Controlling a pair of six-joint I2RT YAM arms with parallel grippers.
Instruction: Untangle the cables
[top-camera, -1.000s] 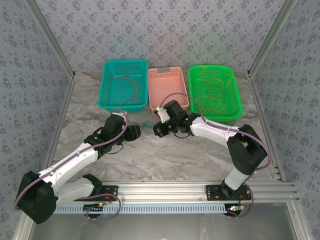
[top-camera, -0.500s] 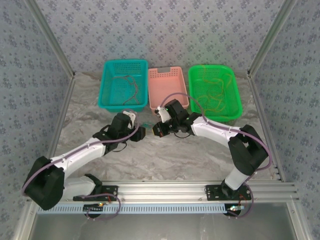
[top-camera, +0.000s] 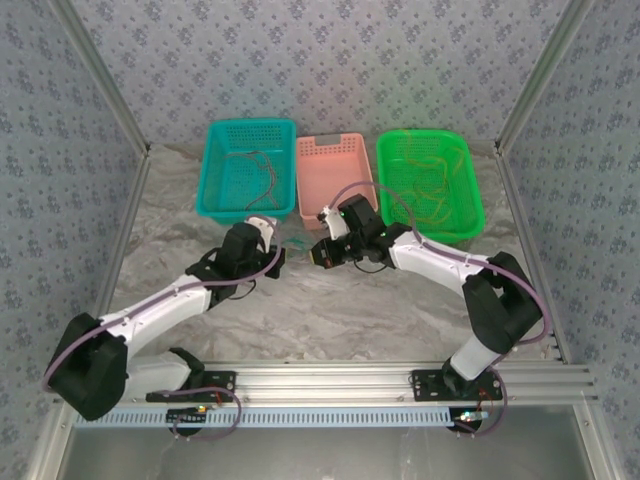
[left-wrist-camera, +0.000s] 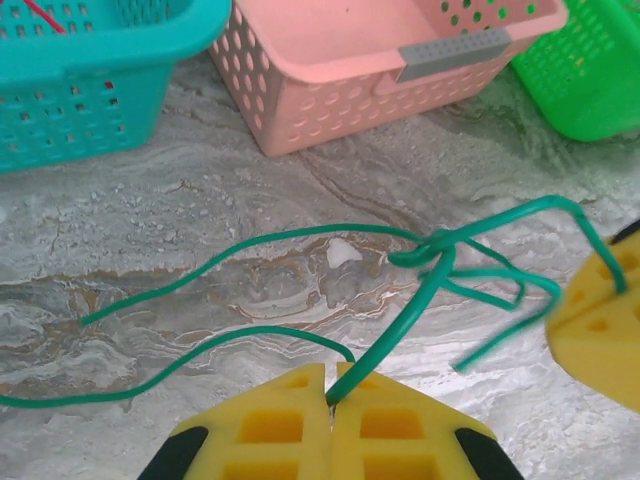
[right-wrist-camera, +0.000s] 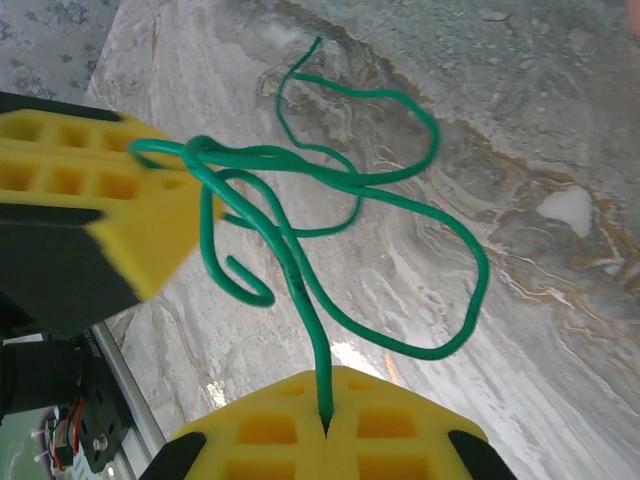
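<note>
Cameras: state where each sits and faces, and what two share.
Top external: above and behind the robot, looking down on the table, teal basket, pink basket and green basket; left arm and right arm show.
Left wrist: on the left arm, facing the pink basket; left gripper at bottom, shut on the green cable.
Right wrist: on the right arm, facing down at the table; right gripper at bottom, shut on that cable.
Shared: both wrist views show the cable's knot.

Bright, even light with soft shadows (close wrist-view edges seem slightly blurred).
</note>
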